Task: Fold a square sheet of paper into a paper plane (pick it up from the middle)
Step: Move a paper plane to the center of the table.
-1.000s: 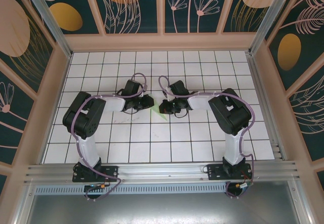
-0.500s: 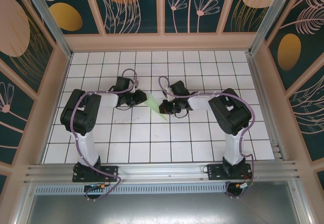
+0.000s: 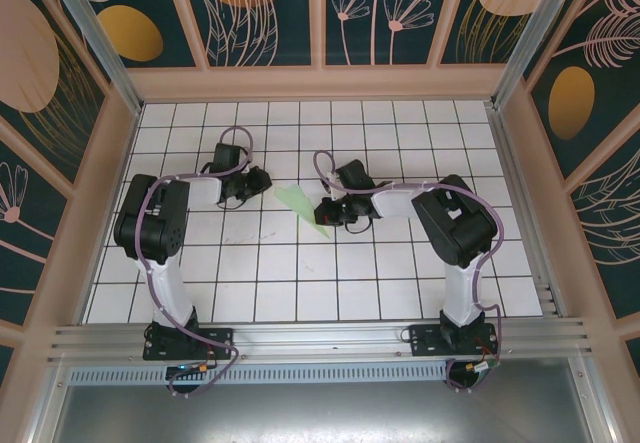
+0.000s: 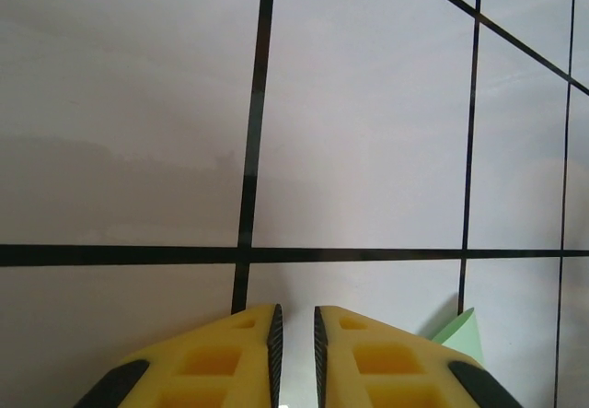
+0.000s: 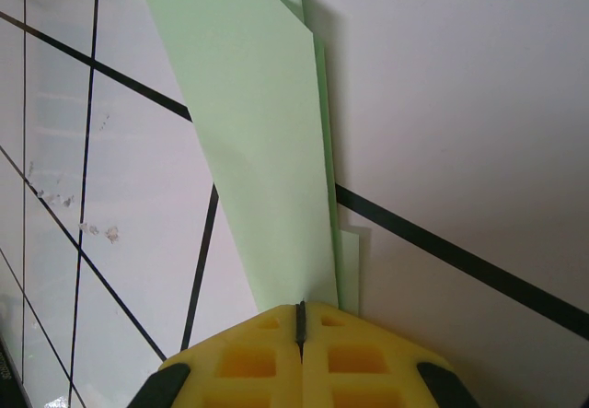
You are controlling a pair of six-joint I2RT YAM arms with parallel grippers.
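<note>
Right claw (image 5: 300, 307) pinches one paper plane (image 5: 258, 150).

One mint-green paper plane (image 3: 300, 206). Two grippers: the left gripper (image 3: 258, 181) at the plane's 10 o'clock, the right gripper (image 3: 322, 215) at its 4 o'clock. Four yellow fingers (image 4: 221, 362) in all, two on each gripper. One white tiled table (image 3: 400, 293).
</note>
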